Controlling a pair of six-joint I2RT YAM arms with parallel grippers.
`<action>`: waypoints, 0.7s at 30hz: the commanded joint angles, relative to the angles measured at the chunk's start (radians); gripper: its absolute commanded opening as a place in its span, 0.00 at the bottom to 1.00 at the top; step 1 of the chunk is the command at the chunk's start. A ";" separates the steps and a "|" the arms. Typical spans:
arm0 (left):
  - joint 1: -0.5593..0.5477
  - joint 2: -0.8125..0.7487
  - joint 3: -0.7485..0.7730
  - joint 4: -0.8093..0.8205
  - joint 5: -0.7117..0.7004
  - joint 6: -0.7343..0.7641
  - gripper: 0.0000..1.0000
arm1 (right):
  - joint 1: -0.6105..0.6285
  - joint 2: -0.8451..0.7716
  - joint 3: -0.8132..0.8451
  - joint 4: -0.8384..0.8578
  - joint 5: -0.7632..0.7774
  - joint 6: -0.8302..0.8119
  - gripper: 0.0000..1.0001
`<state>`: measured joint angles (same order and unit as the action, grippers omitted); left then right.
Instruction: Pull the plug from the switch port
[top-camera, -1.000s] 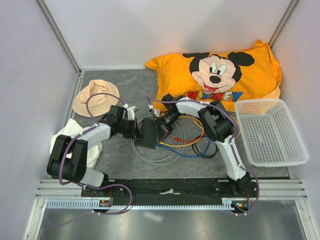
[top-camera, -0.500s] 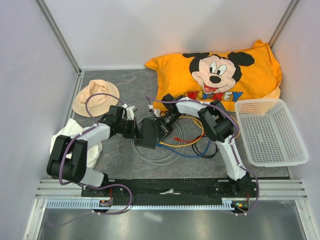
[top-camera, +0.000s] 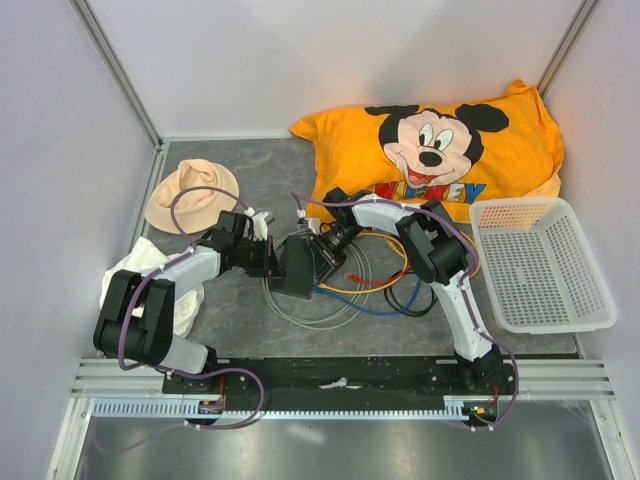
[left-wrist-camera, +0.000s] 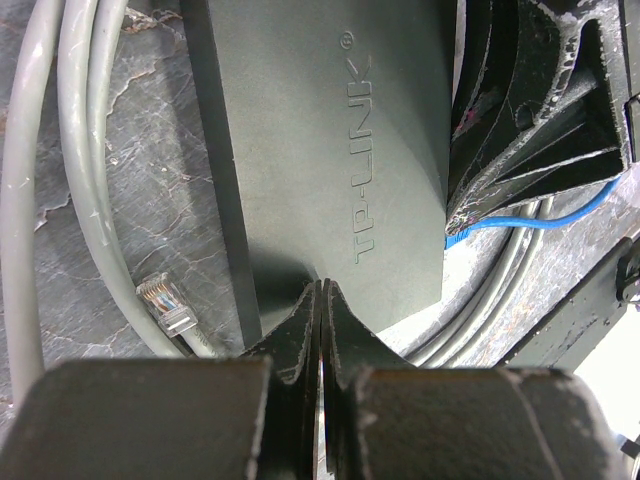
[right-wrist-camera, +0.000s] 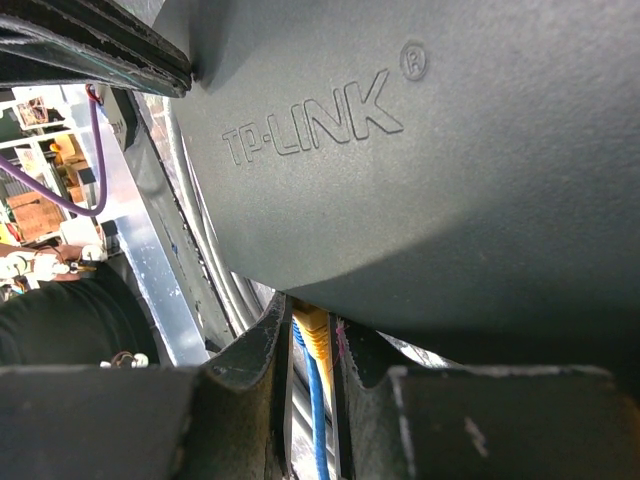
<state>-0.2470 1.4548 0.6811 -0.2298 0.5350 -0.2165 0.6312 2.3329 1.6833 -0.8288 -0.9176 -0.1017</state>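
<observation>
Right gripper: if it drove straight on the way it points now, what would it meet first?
The switch: its edge lies directly ahead of the right gripper, whose fingers close around the yellow plug on the yellow cable. Depth is hard to judge, but almost no gap shows.

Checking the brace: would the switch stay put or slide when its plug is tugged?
The switch looks like a flat plastic box, so probably light and apt to slide toward the pull. Its smooth casing may slip under the left gripper, whose shut jaws meet only its edge. The right gripper pinches the yellow plug.
</observation>
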 joint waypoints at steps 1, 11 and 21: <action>0.008 0.027 -0.009 -0.026 -0.035 -0.003 0.02 | 0.002 0.016 0.009 0.017 0.157 -0.055 0.00; 0.008 0.026 -0.009 -0.026 -0.032 -0.001 0.02 | -0.001 -0.035 -0.053 0.060 0.140 -0.073 0.00; 0.008 0.019 -0.011 -0.025 -0.035 -0.001 0.02 | -0.021 -0.024 -0.059 0.077 0.122 -0.059 0.00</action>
<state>-0.2424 1.4616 0.6815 -0.2283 0.5518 -0.2165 0.6247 2.2910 1.6188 -0.7521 -0.9188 -0.1143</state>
